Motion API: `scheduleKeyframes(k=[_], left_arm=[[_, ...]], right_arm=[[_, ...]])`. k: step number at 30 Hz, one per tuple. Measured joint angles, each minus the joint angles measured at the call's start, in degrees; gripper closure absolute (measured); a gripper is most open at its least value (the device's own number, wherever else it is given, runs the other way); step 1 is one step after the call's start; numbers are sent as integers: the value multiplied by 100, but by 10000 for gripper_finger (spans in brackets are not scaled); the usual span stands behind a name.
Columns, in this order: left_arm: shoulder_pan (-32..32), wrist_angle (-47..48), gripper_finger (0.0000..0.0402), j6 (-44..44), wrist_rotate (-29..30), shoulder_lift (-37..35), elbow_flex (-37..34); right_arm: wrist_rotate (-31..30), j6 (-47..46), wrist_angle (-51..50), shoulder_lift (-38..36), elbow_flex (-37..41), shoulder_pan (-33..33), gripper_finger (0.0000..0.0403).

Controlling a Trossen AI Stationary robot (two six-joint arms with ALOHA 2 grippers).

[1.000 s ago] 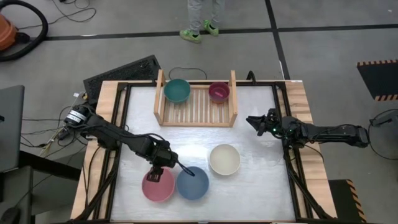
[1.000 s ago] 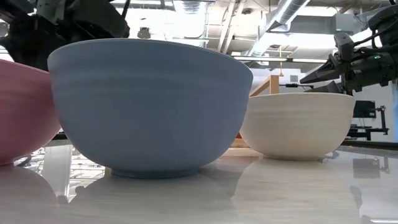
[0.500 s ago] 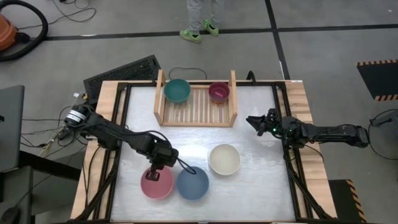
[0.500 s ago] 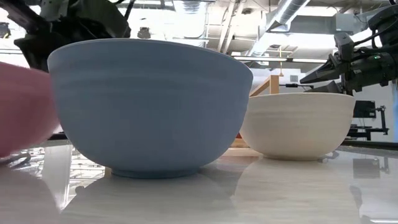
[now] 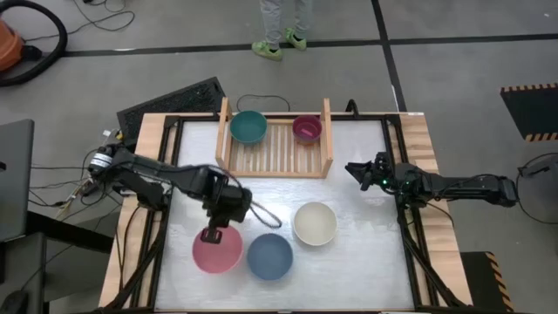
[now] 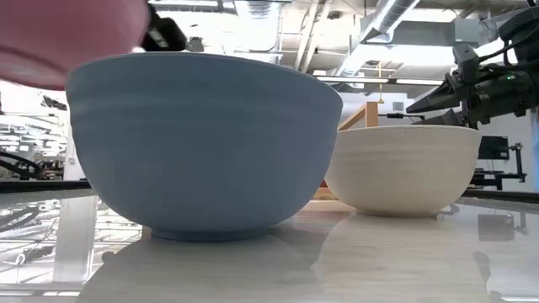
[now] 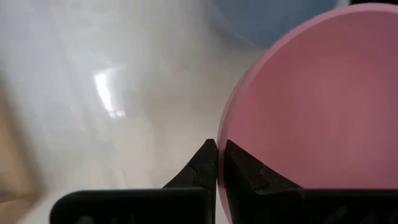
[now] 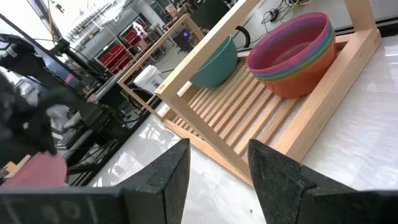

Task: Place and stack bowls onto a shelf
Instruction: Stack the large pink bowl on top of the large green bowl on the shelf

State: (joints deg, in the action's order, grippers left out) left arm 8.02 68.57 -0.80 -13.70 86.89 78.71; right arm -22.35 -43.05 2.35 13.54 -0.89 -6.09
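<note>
Fingers (image 7: 214,163) of the left gripper (image 5: 212,234) have just clamped the pink bowl's (image 5: 217,252) rim and lifted it off the counter (image 5: 357,262). The shelf (image 5: 277,142) comes next. The right gripper (image 5: 357,171) waits, fingers apart.

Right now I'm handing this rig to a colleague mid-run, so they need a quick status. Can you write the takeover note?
Left end effector: shut on the pink bowl's rim, bowl lifted off the table.
Right end effector: open, empty, waiting at the table's right edge.
Done: teal bowl and small nested stack sit on the shelf.
Left: pink, blue bowl and cream-white bowl need placing and stacking.
</note>
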Motion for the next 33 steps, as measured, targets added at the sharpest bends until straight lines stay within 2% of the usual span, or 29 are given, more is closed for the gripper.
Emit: scheduleKeyframes(k=[9, 14, 17, 20, 24, 30, 33], left_arm=[[-1737, 155, 401, -744, 426, 14, 609], [-2588, -72, 401, -116, 1221, 179, 1062], [-2937, -337, 401, 73, 1424, 262, 1368], [-3145, -450, 401, -448, 1455, 416, 1712], [-3537, -327, 401, -1189, 1776, 811, 2224], [-4244, -263, 401, -2117, 2289, 1676, 3171], [-4570, -27, 401, -2785, 2339, 2122, 3739]], right_arm=[[0, -144, -1, 0, 0, 0, 214], [7, -197, 0, 0, 0, 0, 214], [11, -202, -1, 0, 0, 0, 214], [15, -209, -2, 2, 0, 0, 214], [15, -213, -2, 0, 0, 0, 214], [15, -467, -2, 2, 0, 0, 214], [16, -501, -2, 2, 0, 0, 214]])
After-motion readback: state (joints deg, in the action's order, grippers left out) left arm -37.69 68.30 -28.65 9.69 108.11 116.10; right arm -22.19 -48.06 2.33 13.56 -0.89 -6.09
